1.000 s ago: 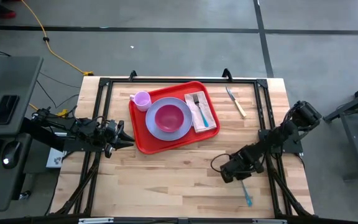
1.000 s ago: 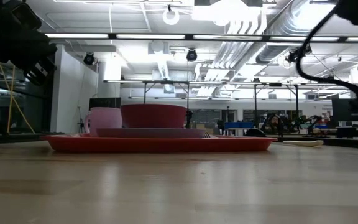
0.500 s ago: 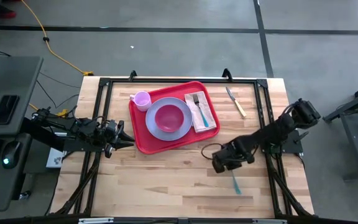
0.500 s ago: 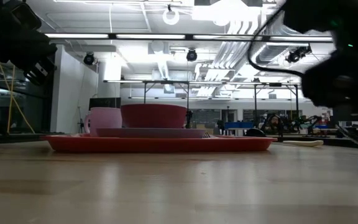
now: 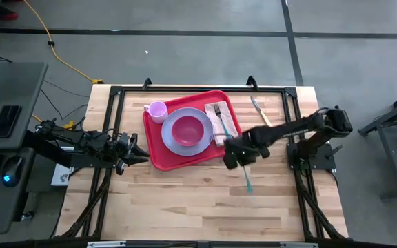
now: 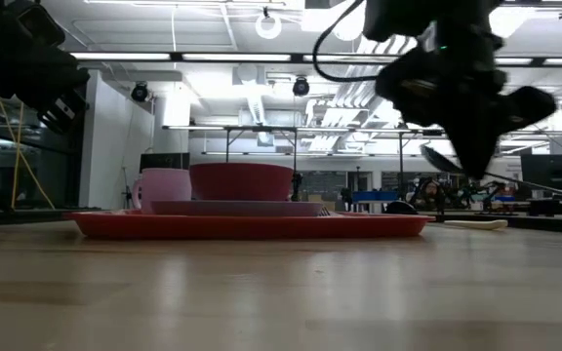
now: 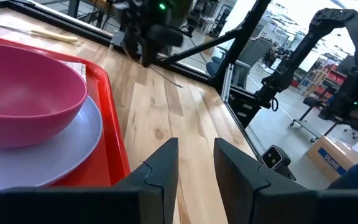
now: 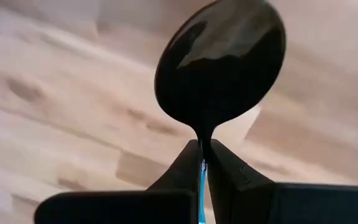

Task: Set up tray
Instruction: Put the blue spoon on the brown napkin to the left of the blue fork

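Observation:
The red tray (image 5: 154, 156) lies on the table's far middle and carries a lavender plate (image 5: 202, 145), a pink bowl (image 5: 188, 129), a pink cup (image 5: 157, 110) and a white napkin with a fork (image 5: 222, 120). My right gripper (image 5: 234, 157) hovers just off the tray's near right corner, shut on a spoon with a teal handle (image 5: 247, 180). It shows as a dark shape in the low view (image 6: 457, 97), above and right of the tray (image 6: 252, 226). My left gripper (image 5: 140, 151) waits open at the tray's left near corner. My right gripper (image 8: 202, 149) pinches the spoon's neck (image 8: 202, 134) between its two fingers, where bowl meets handle. The dark spoon bowl (image 8: 222, 59) sticks out past the fingertips, and the teal handle (image 8: 201, 177) runs back between the fingers. The spoon is lifted clear of the table.
A knife with a pale handle (image 5: 262, 114) lies on the table to the right of the tray. Bare wood (image 5: 198, 200) stretches along the near half of the table. A dark frame borders the table's far, left and right sides.
My right gripper has travelled from the table's near right part toward the tray, going left and toward the far edge, and has risen in the low view. The spoon has gone with it, its teal handle trailing toward the near edge.

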